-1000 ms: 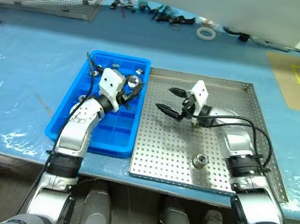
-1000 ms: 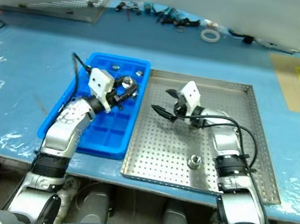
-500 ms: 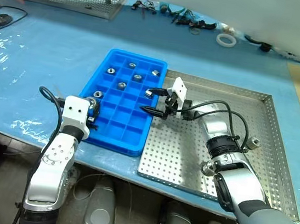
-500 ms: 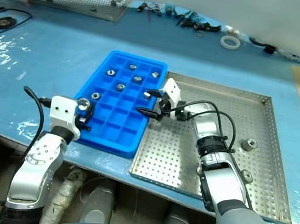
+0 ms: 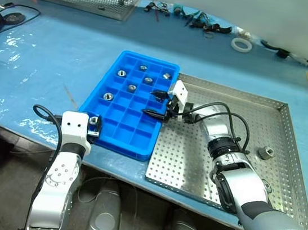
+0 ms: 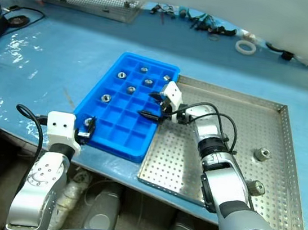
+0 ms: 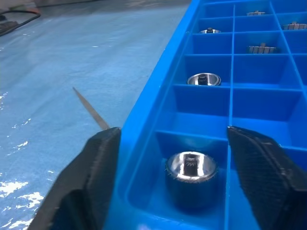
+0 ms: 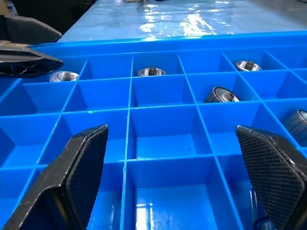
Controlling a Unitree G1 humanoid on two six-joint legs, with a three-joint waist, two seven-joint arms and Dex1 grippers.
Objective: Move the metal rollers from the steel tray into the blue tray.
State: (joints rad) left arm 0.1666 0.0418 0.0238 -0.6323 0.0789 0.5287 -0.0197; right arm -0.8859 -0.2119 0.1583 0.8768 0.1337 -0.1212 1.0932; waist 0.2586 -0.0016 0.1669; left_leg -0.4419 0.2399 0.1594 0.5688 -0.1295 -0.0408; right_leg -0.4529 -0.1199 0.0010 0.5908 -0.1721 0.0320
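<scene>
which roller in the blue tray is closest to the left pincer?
The roller in the near corner compartment of the blue tray, directly between the open left pincer fingers; the others sit compartments farther in.

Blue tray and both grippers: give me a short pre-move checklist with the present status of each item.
1. Left gripper open, holding nothing: ok.
2. Roller between its fingers sits inside a corner compartment of the blue tray: ok.
3. Right gripper open and empty over the tray's edge: ok.
4. Steel tray emptied: not ok, two rollers left.
5. Free compartments available: ok.
6. Every placed roller lies flat: not ok.
</scene>
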